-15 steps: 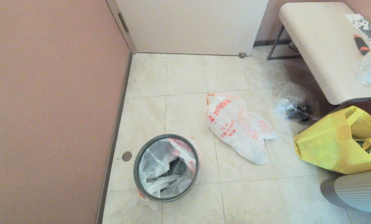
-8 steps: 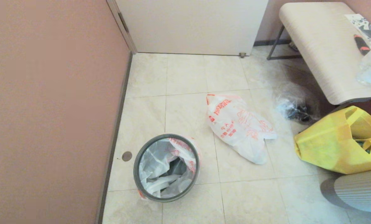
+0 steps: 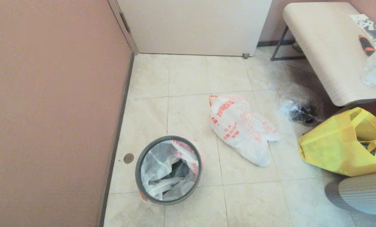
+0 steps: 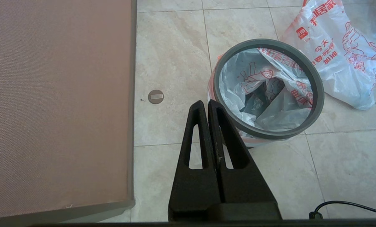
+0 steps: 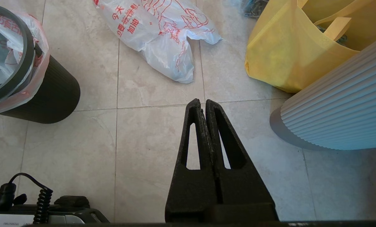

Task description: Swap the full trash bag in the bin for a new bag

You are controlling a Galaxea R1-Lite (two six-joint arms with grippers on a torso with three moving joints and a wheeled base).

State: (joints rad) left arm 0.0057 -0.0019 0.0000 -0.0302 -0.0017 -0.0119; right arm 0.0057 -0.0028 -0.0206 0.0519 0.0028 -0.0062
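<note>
The left gripper (image 4: pixel 208 101), its two black wedge fingers pressed together on nothing, hangs above the pale tiled floor (image 3: pixel 254 201) just beside the near rim of the small round black plastic bin (image 4: pixel 268 89). The right gripper (image 5: pixel 200 101), likewise closed and empty, hangs over bare tile on the other side, between the bin and a ribbed white cylinder (image 5: pixel 339 107); neither arm shows in the head view.

In the bin, a thin white plastic bag with red lettering (image 3: pixel 169 170) lines the inside, its edge folded out over the dark grey hoop; it looks slack and crumpled, with a dark hollow at its middle, so it reads as the new bag already seated. Beyond the bin, to the robot's right, the bulgy translucent white carrier bag with red logo and orange-red handles (image 3: pixel 241 129) lies on its side on the floor, apart from the bin. Its long axis runs diagonally, handles at the far end, tapered bottom toward the robot's right.

The left gripper is plainly the nearer to the bin, the rim lying directly ahead of its tips; the right gripper is nearer the full bag. Farther right stand a yellow fabric tote (image 3: pixel 342 145) and a clear plastic bag with dark contents (image 3: pixel 299 107), under a pale bench (image 3: pixel 326 50).
</note>
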